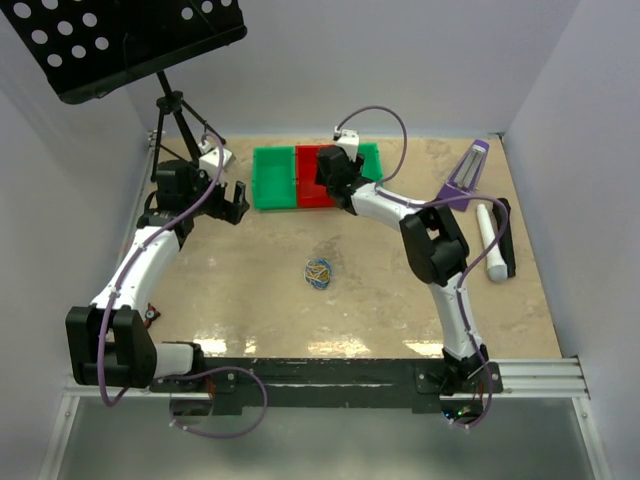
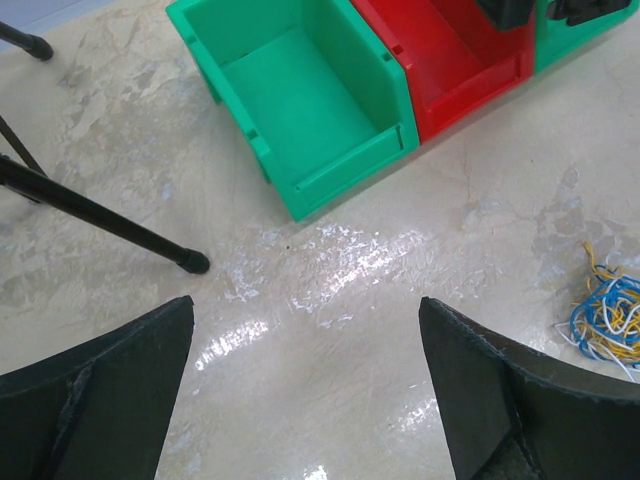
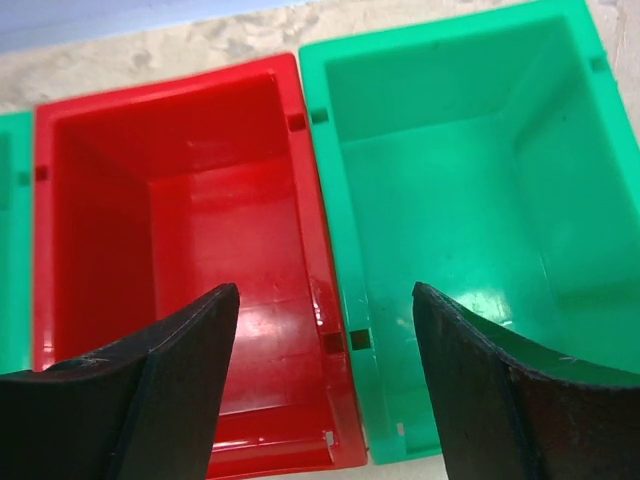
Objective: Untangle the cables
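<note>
The left tool (image 2: 305, 335) and right tool (image 3: 325, 300) both stood spread, empty. Thin blue, yellow and white cables (image 1: 319, 272): lay knotted on the pale surface (image 1: 250, 290), well apart from either. Red plastic bin (image 3: 190, 210): beneath the right tool. Step: gripping the bins, already under way. Next move called for closing the right tool on the wall where the red and green bins meet.

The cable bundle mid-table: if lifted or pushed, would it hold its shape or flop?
Probably floppy: the cables are thread-thin strands in loose loops, so they would likely sag. They look light, so a push would likely slide the clump across the glossy table. Tangled together, the strands would probably lift as one.
</note>
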Robot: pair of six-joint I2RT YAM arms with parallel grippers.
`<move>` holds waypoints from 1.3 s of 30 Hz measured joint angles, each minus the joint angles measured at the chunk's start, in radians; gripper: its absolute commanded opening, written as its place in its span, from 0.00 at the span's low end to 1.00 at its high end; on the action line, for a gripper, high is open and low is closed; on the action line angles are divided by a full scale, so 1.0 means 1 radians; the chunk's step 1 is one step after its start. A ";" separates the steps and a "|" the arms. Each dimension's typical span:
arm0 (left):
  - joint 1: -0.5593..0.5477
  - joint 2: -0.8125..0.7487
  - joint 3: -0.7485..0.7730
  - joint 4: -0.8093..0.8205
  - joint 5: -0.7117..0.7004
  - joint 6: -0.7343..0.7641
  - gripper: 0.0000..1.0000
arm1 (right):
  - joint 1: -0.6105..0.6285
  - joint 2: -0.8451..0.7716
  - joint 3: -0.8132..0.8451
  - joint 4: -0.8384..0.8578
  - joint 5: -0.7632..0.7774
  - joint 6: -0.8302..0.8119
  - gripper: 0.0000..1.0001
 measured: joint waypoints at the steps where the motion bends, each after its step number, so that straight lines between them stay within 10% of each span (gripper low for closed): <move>1: 0.000 0.000 0.000 0.000 0.006 0.001 1.00 | 0.000 0.009 0.007 -0.012 0.002 0.000 0.68; 15: -0.014 0.000 -0.012 -0.011 0.047 0.029 0.95 | 0.003 0.004 -0.034 -0.039 0.016 0.013 0.09; 35: -0.103 -0.104 -0.032 -0.168 0.046 0.161 1.00 | 0.154 -0.364 -0.559 0.013 0.077 0.154 0.07; 39: -0.149 -0.132 -0.053 -0.201 0.050 0.193 1.00 | 0.183 -0.404 -0.608 0.013 0.090 0.186 0.37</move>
